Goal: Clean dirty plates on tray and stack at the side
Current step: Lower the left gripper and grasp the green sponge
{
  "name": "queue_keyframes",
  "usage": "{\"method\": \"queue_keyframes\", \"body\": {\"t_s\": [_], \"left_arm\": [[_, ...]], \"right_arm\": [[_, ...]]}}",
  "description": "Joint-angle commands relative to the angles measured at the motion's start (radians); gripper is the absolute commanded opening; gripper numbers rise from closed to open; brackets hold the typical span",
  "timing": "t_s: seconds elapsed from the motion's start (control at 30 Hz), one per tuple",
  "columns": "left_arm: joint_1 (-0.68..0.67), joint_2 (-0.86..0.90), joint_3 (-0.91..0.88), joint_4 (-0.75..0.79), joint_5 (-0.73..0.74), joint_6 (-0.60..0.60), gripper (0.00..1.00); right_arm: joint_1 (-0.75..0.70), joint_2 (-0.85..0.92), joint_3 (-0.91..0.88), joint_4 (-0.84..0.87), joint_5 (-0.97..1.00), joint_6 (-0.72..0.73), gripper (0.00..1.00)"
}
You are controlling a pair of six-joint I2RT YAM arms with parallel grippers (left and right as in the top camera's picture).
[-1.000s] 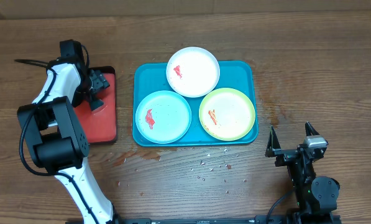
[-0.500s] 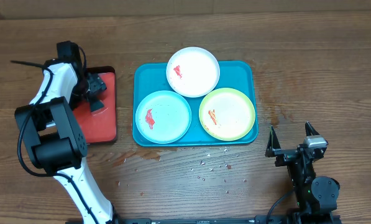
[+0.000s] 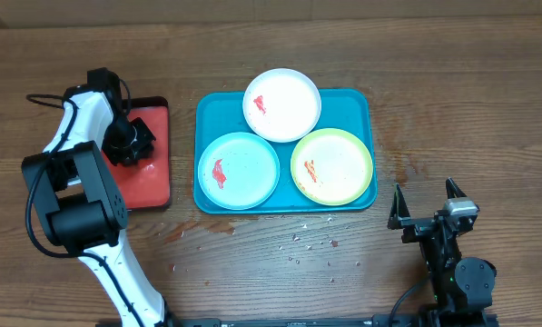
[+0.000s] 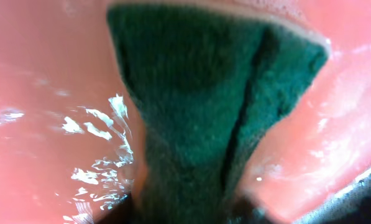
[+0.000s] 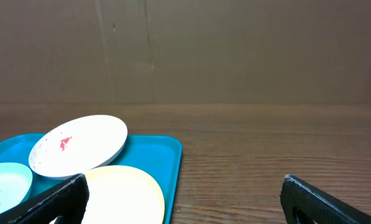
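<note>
Three plates smeared with red sauce are laid on the turquoise tray [image 3: 357,102]: the white plate [image 3: 282,104] across its far rim, the light blue plate [image 3: 239,170] at the near left, and the yellow-green plate [image 3: 332,166] at the near right. A green sponge [image 4: 216,106] is clenched by the left gripper [image 3: 130,143] and pressed onto the wet red tray [image 3: 152,177]. The right gripper [image 3: 424,202] is held spread wide, apart from the tray's near right corner
</note>
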Motion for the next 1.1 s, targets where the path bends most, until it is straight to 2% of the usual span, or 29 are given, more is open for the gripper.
{"method": "queue_keyframes", "body": {"t_s": [0.0,0.07,0.1,0.13,0.17,0.2,0.43,0.47,0.53,0.57,0.8,0.83,0.87,1.07], "left_arm": [[-0.010,0.040,-0.024,0.005,0.063,-0.003,0.06],[-0.010,0.040,-0.024,0.012,0.062,-0.002,0.05],[-0.010,0.040,-0.024,0.018,0.062,-0.002,0.14],[-0.010,0.040,-0.024,0.028,0.060,-0.002,0.34],[-0.010,0.040,-0.024,0.036,0.059,-0.002,0.80],[-0.010,0.040,-0.024,0.049,0.051,-0.002,1.00],[-0.010,0.040,-0.024,0.119,-0.047,-0.002,1.00],[-0.010,0.040,-0.024,0.119,-0.045,-0.002,0.94],[-0.010,0.040,-0.024,0.119,-0.045,-0.002,0.63],[-0.010,0.040,-0.024,0.119,-0.046,-0.002,0.54],[-0.006,0.037,-0.024,0.126,-0.109,-0.002,0.18],[-0.006,0.036,-0.024,0.123,-0.124,-0.002,0.08],[-0.006,0.034,-0.024,0.119,-0.129,-0.002,0.04],[-0.006,0.029,0.034,0.032,-0.149,-0.002,0.04]], "right_arm": [[-0.001,-0.008,-0.010,0.006,0.006,0.000,1.00],[-0.001,-0.008,-0.010,0.006,0.006,0.000,1.00],[-0.001,-0.008,-0.010,0.006,0.006,0.000,1.00],[-0.001,-0.008,-0.010,0.006,0.006,0.000,1.00],[-0.001,-0.008,-0.010,0.006,0.006,0.000,1.00],[-0.001,-0.008,-0.010,0.006,0.006,0.000,1.00],[-0.001,-0.008,-0.010,0.006,0.006,0.000,1.00],[-0.001,-0.008,-0.010,0.006,0.006,0.000,1.00],[-0.001,-0.008,-0.010,0.006,0.006,0.000,1.00],[-0.001,-0.008,-0.010,0.006,0.006,0.000,1.00],[-0.001,-0.008,-0.010,0.006,0.006,0.000,1.00],[-0.001,-0.008,-0.010,0.006,0.006,0.000,1.00],[-0.001,-0.008,-0.010,0.006,0.006,0.000,1.00],[-0.001,-0.008,-0.010,0.006,0.006,0.000,1.00]]}}
